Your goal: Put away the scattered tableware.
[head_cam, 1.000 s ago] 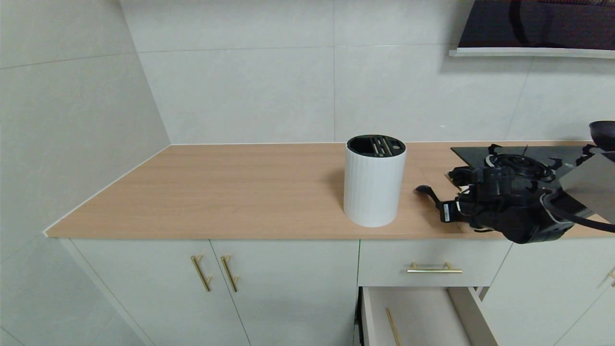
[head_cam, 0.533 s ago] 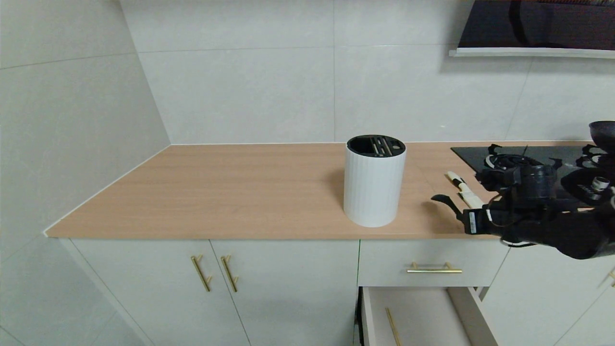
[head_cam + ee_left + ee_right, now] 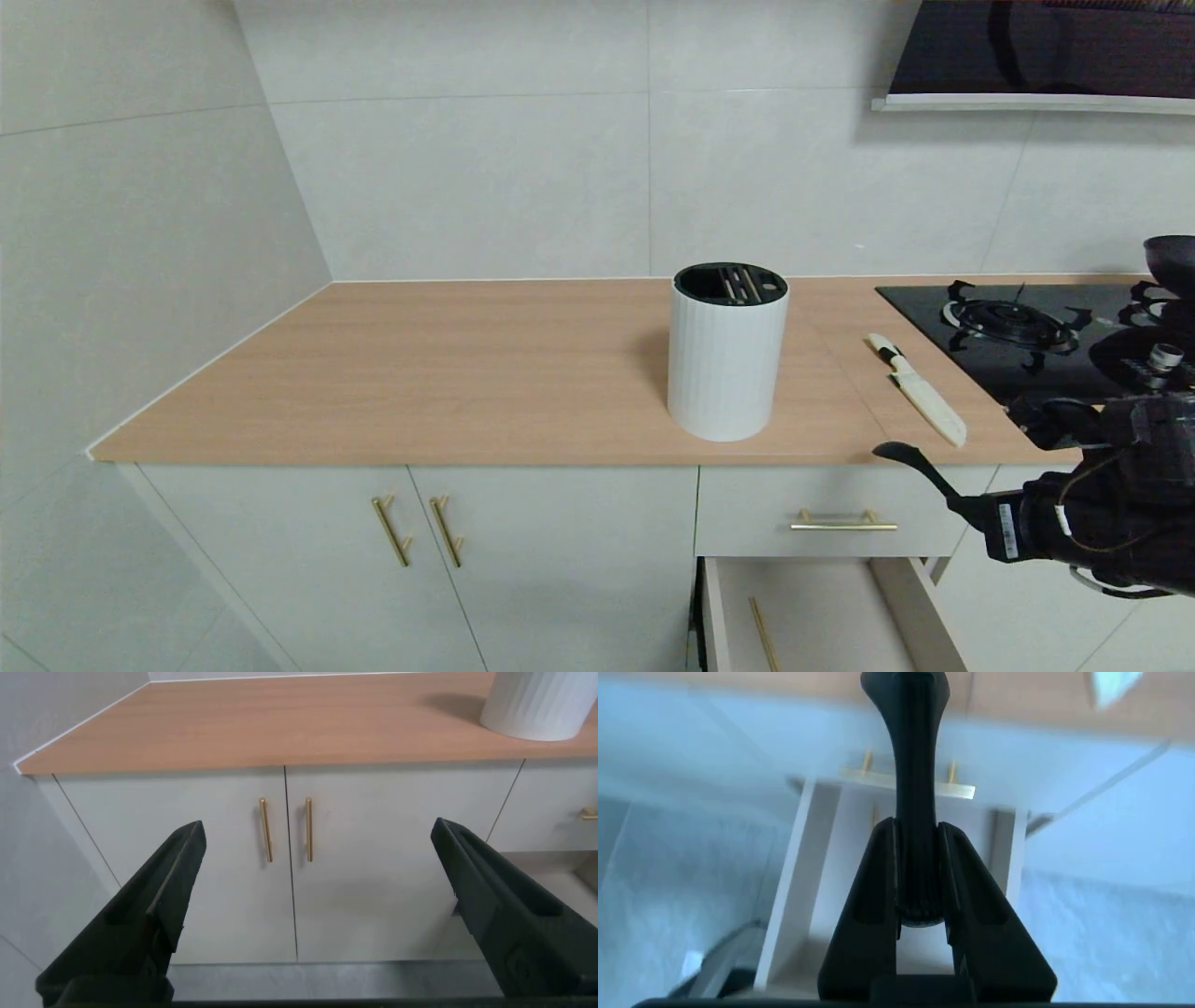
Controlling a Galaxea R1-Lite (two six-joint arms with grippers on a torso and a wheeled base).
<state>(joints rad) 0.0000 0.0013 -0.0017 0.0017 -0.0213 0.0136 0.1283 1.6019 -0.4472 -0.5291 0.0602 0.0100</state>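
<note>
Wood-toned tabletop is occupied by a white ribbed holder with a black slotted top. A pale knife is laid flat between that holder and the black hob, apart from both. A black utensil is clamped between the fingers of the right gripper. It is held off the tabletop's front edge, before a drawer front with a brass handle and above an open drawer. In the right wrist view its shaft is seen pinched from both sides. The left gripper is held low before the cabinet doors, its fingers spread wide with nothing between them.
</note>
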